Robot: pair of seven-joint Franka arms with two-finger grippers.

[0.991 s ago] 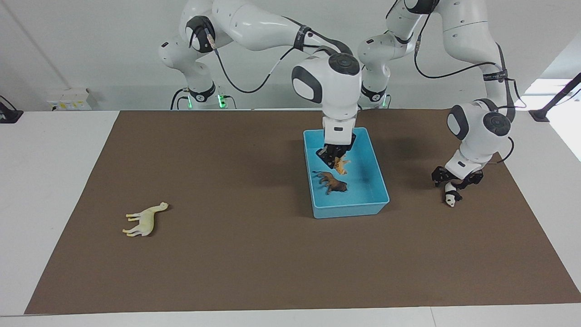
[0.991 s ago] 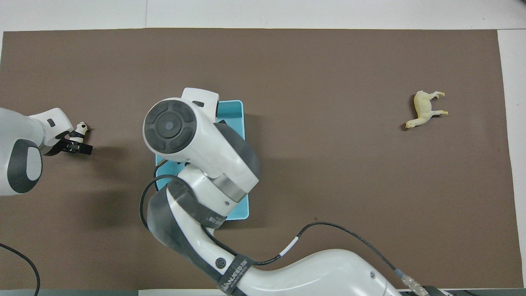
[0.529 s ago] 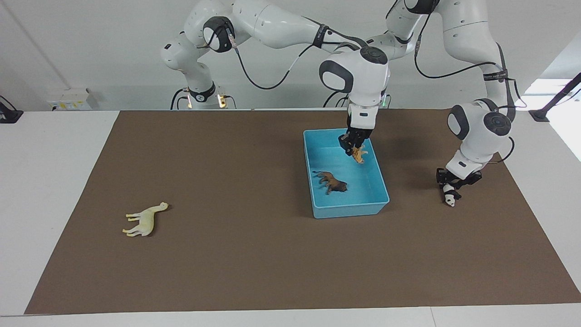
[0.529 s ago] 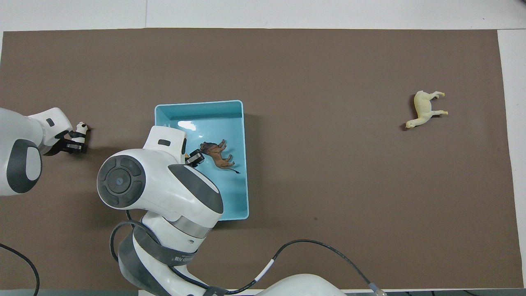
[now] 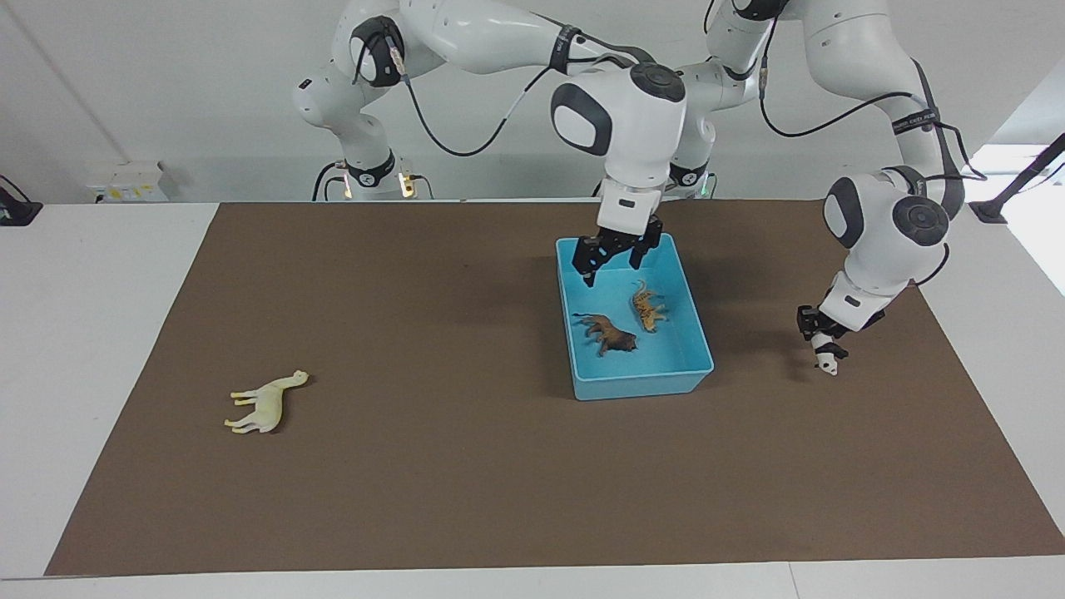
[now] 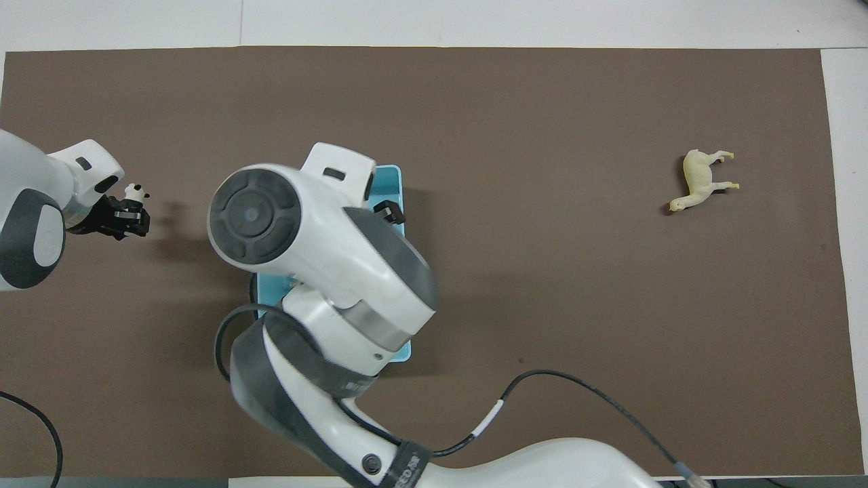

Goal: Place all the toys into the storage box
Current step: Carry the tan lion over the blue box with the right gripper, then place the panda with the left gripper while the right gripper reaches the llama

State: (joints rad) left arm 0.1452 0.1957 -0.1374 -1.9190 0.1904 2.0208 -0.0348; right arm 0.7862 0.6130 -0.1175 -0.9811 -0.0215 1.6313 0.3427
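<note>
The light blue storage box (image 5: 641, 384) stands on the brown mat; only a strip of its rim (image 6: 399, 183) shows in the overhead view. The dark brown toy (image 5: 609, 334) and the orange tiger (image 5: 646, 305) lie inside it. My right gripper (image 5: 611, 259) hangs open and empty over the box's half farther from the robots; one fingertip (image 6: 390, 211) shows from above. My left gripper (image 5: 819, 331) (image 6: 129, 217) is shut on the panda (image 5: 826, 360) (image 6: 135, 192), just above the mat beside the box, toward the left arm's end. The cream long-necked toy (image 5: 265, 401) (image 6: 705, 179) lies on its side toward the right arm's end.
The brown mat (image 5: 416, 291) covers most of the white table. In the overhead view the right arm's wrist and forearm (image 6: 305, 237) hide most of the box and both toys in it.
My right gripper has opened and let go of the tiger, which now lies in the box beside the dark brown toy. My left gripper has closed on the panda and lifted it slightly.
</note>
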